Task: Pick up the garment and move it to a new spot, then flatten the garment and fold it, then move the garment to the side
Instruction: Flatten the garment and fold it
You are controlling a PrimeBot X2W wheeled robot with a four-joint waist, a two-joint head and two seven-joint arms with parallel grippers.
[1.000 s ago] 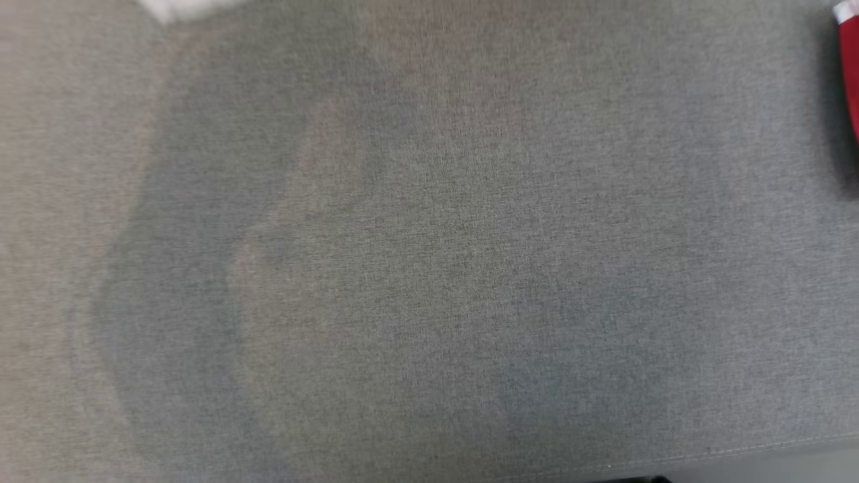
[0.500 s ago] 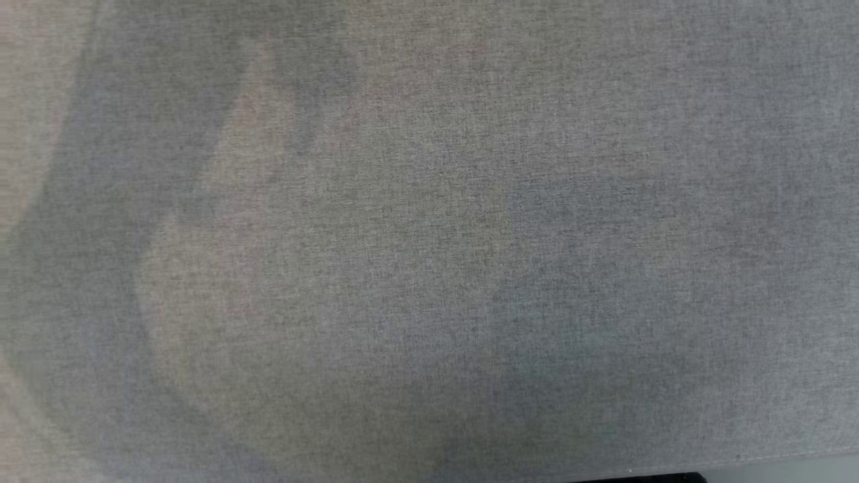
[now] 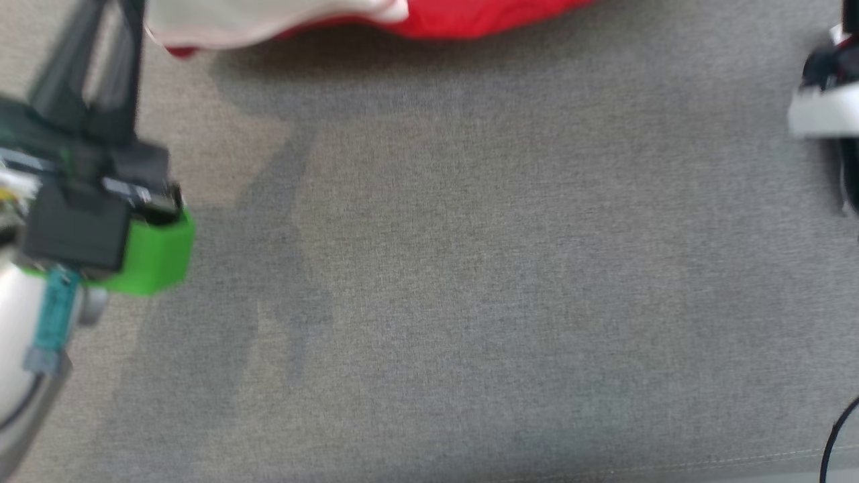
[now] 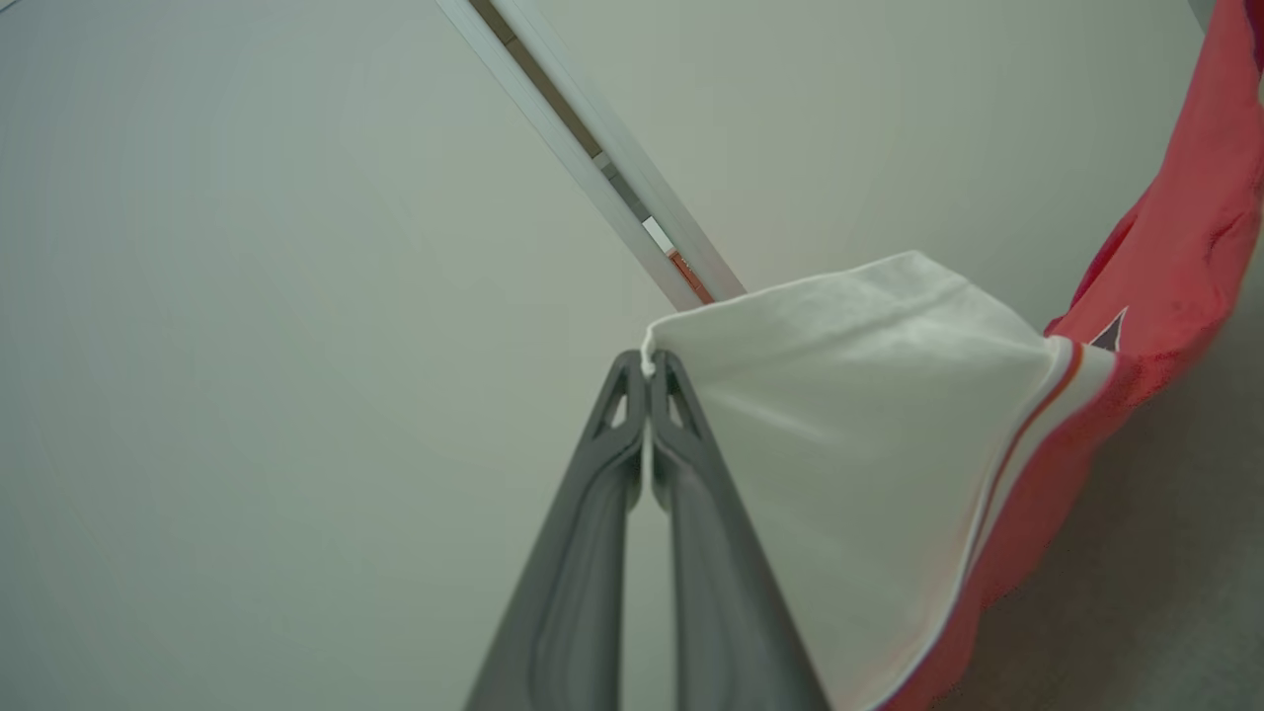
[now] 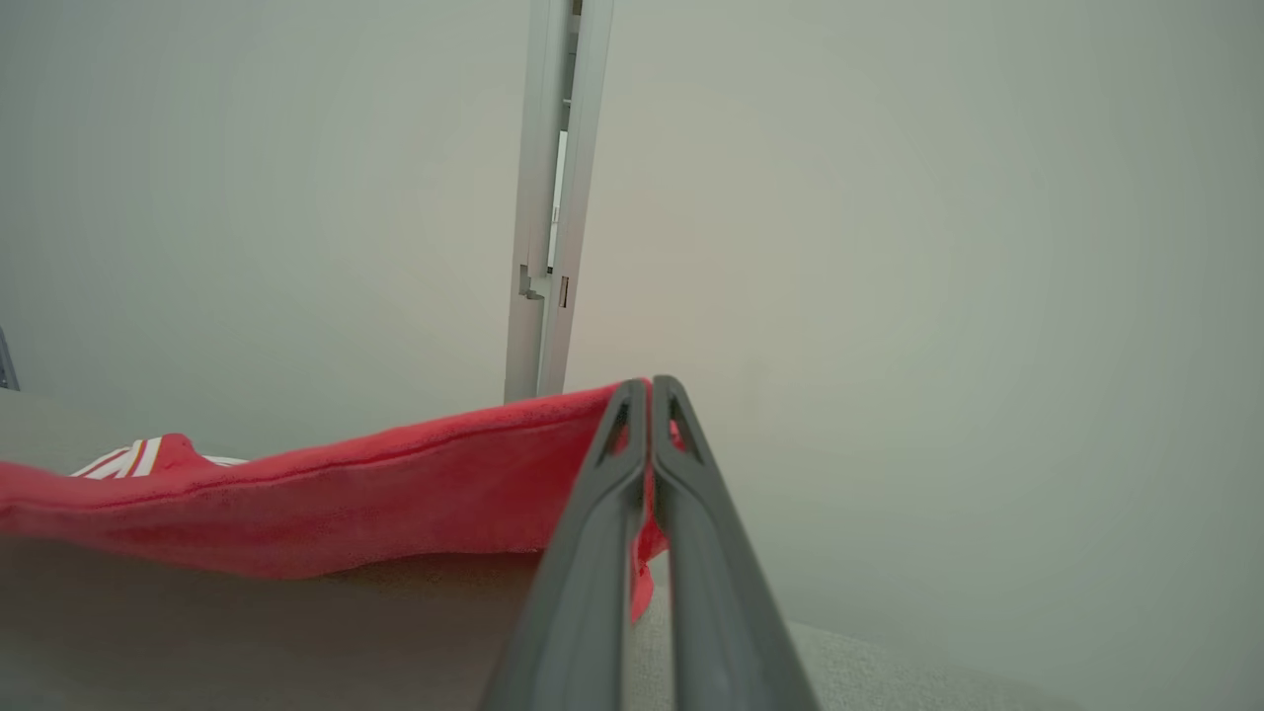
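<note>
The garment (image 3: pixel 470 17) is red with a white part, stretched along the top of the head view and casting a shadow on the grey surface below. My left gripper (image 3: pixel 111 13) reaches up at the far left, above its green wrist block. In the left wrist view the left gripper (image 4: pixel 647 363) is shut on a corner of the garment's white part (image 4: pixel 859 415). In the right wrist view my right gripper (image 5: pixel 649 387) is shut on the garment's red edge (image 5: pixel 395 484), which sags away to the left. Part of my right arm (image 3: pixel 822 111) shows at the right edge.
A grey woven surface (image 3: pixel 470 302) spreads below the garment, with its seamed front edge (image 3: pixel 738 459) at the bottom. A pale wall with a metal rail (image 5: pixel 548 197) stands behind. A black cable (image 3: pixel 835 436) curves at the lower right.
The head view has shifted. Earlier it showed mostly bare grey surface; now the left gripper and the stretched garment are in it.
</note>
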